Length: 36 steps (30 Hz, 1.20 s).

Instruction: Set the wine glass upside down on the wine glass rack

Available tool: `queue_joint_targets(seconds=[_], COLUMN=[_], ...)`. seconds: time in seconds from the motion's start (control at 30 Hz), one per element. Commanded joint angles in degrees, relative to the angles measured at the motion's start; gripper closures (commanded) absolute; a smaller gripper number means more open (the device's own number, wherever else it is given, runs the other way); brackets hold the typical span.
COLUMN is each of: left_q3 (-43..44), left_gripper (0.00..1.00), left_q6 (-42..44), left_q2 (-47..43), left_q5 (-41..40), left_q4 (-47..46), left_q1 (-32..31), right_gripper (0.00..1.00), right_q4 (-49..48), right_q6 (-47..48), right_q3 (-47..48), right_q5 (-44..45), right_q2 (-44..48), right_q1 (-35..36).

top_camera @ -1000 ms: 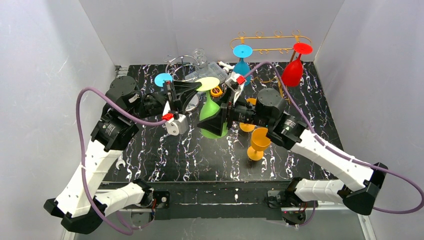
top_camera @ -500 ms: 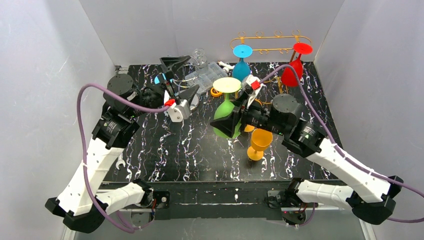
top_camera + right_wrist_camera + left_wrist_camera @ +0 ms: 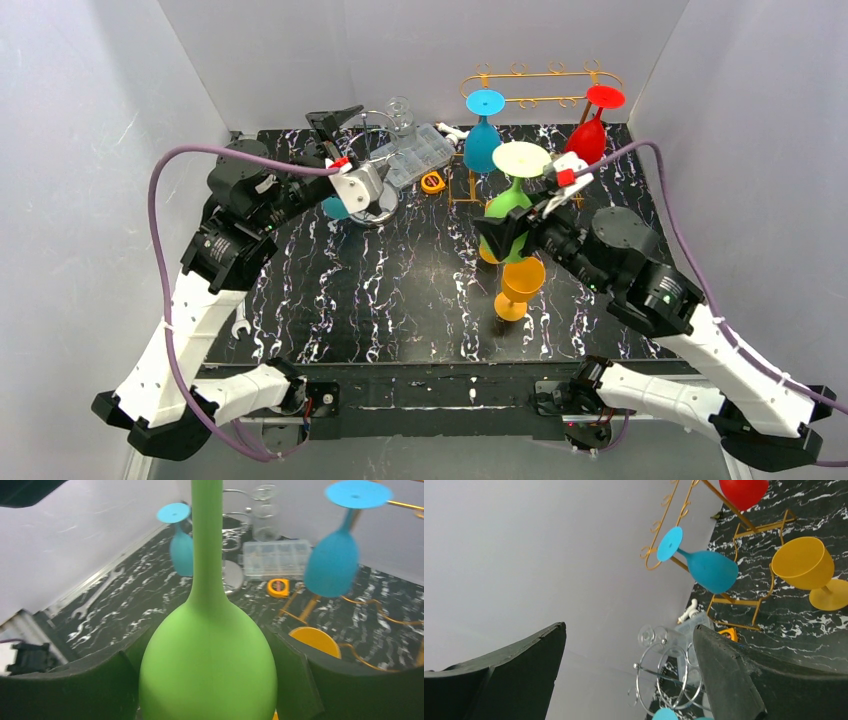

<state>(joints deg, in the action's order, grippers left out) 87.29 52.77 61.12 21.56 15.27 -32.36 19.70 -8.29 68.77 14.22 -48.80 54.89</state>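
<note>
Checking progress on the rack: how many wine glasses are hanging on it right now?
2: the blue glass at the rack's left end, the red glass at its right end. None seems hidden.

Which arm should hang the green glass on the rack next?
Right. Its pincer grips the green glass, base up, just in front of the rack, between the hung blue glass and the red glass. The left pincer is open, empty and farther away.

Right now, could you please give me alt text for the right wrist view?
The right gripper holds a green wine glass upside down by its bowl, stem pointing up. Behind it on the right, a blue glass hangs on a gold rack.
</note>
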Motion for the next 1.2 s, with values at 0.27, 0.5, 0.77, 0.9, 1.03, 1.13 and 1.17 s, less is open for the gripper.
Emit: queue_joint_targets(seconds=[0.27, 0.5, 0.77, 0.9, 1.03, 1.13, 1.17], left_q3=[-4.7, -5.4, -6.5, -6.5, -6.6, -7.2, -7.4], left_gripper=[0.02, 0.02, 0.02, 0.02, 0.02, 0.02, 0.02], left_q6=[-3.0, -4.0, -3.5, -3.2, -3.6, -3.3, -3.1], left_q2=[-3.7, -3.0, -2.7, -2.2, -2.0, -2.2, -2.2], left_q5=[-6.3, -5.4, -6.1, -6.5, -6.3, -6.4, -6.4], left_q4=[4.3, 5.1, 4.0, 3.7, 3.1, 3.1, 3.1], left_q1=[0.1, 0.1, 0.2, 0.3, 0.3, 0.4, 0.3], right_gripper=[0.61, 0.71, 0.71, 0.73, 0.72, 0.71, 0.71], right_q4=[0.1, -6.0, -10.5, -14.5, -20.5, -24.7, -25.7], right_q6=[8.0, 16.0, 7.5, 4.7, 5.1, 3.2, 2.5], right_q3=[-5.7, -6.7, -5.8, -6.1, -9.5, -12.1, -12.5], right_q5=[25.2, 27.3, -4.7, -15.9, -23.0, -26.2, -27.5], right_q2=[7.0, -0.5, -7.3, -10.4, -11.7, -12.7, -13.4], right_q1=[0.3, -0.3, -33.5, -42.3, -42.8, -44.0, -44.7])
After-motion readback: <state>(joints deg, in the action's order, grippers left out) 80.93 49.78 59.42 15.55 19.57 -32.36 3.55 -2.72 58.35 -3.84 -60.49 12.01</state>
